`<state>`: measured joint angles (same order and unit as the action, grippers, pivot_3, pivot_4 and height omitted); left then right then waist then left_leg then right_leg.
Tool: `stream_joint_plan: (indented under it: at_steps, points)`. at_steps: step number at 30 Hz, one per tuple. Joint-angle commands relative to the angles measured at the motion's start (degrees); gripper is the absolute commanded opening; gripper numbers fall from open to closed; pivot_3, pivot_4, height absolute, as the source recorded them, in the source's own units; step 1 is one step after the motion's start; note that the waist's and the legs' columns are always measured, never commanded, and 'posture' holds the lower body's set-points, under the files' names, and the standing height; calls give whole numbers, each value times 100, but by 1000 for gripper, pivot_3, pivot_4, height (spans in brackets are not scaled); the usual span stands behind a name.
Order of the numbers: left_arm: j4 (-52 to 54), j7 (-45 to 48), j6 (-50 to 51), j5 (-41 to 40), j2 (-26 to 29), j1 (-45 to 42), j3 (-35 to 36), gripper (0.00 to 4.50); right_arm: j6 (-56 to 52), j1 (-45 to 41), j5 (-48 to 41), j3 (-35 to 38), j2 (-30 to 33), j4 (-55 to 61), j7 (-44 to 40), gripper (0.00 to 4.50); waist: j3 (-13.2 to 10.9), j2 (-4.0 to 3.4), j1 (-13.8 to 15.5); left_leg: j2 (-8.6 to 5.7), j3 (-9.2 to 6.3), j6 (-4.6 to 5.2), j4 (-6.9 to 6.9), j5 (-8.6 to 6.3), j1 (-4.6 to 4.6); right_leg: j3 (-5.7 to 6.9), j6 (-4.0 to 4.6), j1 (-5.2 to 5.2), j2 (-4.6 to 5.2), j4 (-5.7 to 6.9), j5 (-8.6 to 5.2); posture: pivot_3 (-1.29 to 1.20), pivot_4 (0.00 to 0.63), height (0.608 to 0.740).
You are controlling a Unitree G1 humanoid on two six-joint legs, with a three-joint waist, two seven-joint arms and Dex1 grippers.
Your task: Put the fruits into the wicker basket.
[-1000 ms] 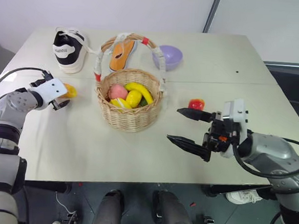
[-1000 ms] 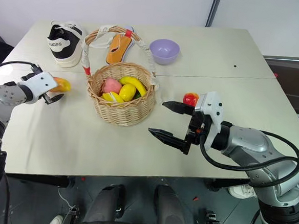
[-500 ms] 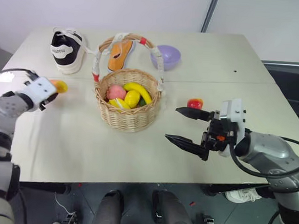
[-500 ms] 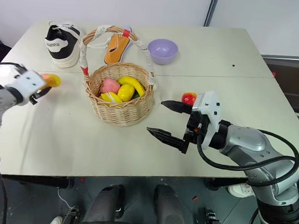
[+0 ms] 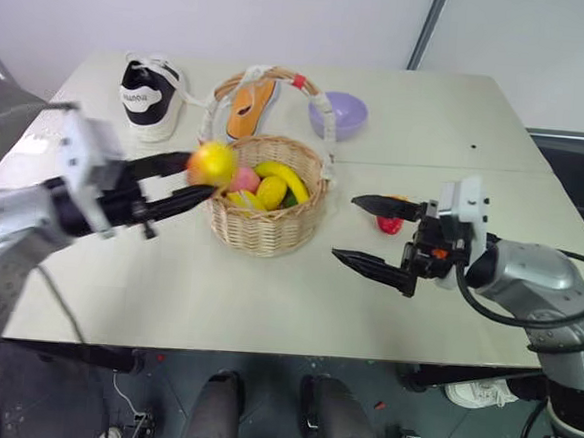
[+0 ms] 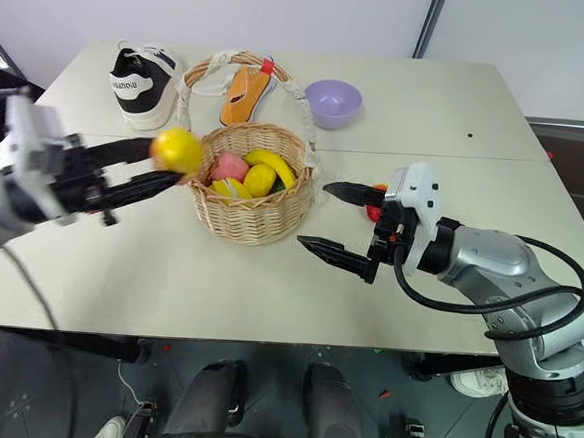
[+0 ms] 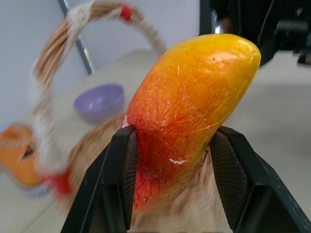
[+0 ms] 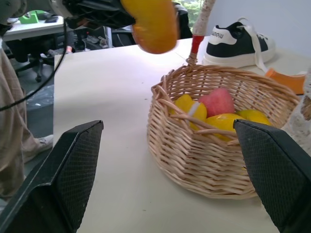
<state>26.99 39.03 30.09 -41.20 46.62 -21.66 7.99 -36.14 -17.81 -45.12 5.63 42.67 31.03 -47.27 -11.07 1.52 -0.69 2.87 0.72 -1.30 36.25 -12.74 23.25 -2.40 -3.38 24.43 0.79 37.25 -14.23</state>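
- The mango [image 7: 187,114] is held between the closed jaws of the left gripper [image 5: 189,187], lifted off the table [image 5: 167,280] and carried level at the near-left rim of the wicker basket [image 5: 269,222]. In the left wrist view it is pinched only at its lower, red end, with the larger yellow part standing clear above the pads; it could be levered out of the grip by its own weight if the wrist is tilted.
- If it is let go here, the mango could be dropped on the rim or outside it and sent rolling over the table, since it is not yet seen over the middle of the basket.
- The arched handle [image 5: 272,77] rises over the basket; it could be struck by the fingers on the way in, and the light basket could be pushed or tipped.
- A banana [image 5: 280,176], a pink peach [image 5: 243,179] and a lemon [image 5: 263,191] already lie inside, so a mango dropped from too high could be bounced back out.
- The right gripper [image 5: 376,235] is held with its jaws spread wide and empty, just right of the basket. The small red fruit [image 5: 389,224] lies on the table behind its upper finger and could be nudged away by a careless sweep.
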Motion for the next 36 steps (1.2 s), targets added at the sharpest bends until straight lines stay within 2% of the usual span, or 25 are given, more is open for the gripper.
stream_joint_plan:
  at_steps: [1,5,6,7,9,10,14,20,28,36]
  points:
    - [-378,-453,-60,934,-383,-561,-735,1976,63,-64,-11,110,-21,97,46,4500,0,0,-26,0,0,0,-1,0,0,-1,-4,1,-2,0,10,0,150,740]
    - [-983,-460,-300,1629,-737,-901,-1194,1976,-7,39,-28,211,-46,139,261,4500,0,0,-47,5,-1,3,-8,-1,0,-7,-9,12,-16,1,11,0,150,740]
    - [-1059,-397,-339,1664,-822,-936,-1229,2782,-42,82,-14,252,-83,133,410,4500,0,0,-45,6,-2,4,-11,-1,-1,-7,-10,13,-17,2,11,0,150,740]
    - [-1116,-343,-378,1672,-908,-945,-1215,3090,52,138,266,220,-155,30,661,4500,-1,1,-40,6,-3,4,-11,-1,0,-7,-10,14,-17,3,11,0,150,740]
    - [-1183,-157,-562,1738,-964,-882,-1171,4088,179,224,733,134,-291,-210,1062,4500,-1,1,-32,7,-3,4,-9,-1,3,-7,-9,15,-17,2,10,0,150,740]
    - [-1157,-43,-610,1513,-1062,-785,-978,4463,269,225,987,87,-430,-400,1312,4500,0,1,-33,6,-2,4,-7,-1,6,-7,-9,16,-15,1,10,0,150,740]
    - [-1080,424,-636,793,-1245,-425,-383,4463,451,45,1665,-24,-894,-1141,1952,4500,0,0,-52,6,8,3,-2,-1,4,-15,-6,16,-13,2,10,0,150,740]
    - [-541,973,37,53,-894,438,-156,4463,803,-481,2511,-110,-1439,-2610,2602,4500,0,-1,-50,6,12,4,-5,-1,1,-19,-6,18,-13,6,10,0,150,740]
    - [-15,665,286,-96,-1001,854,-127,4463,992,-819,2899,-289,-1780,-3501,2537,4500,0,-1,-38,6,15,4,-4,-1,4,-21,-5,21,-12,6,10,0,150,740]
    - [191,426,310,-151,-1091,1006,-116,4463,1123,-858,3308,-306,-1836,-3802,2652,4500,0,-1,-47,7,15,4,-7,-1,2,-22,-5,21,-13,6,10,0,150,740]
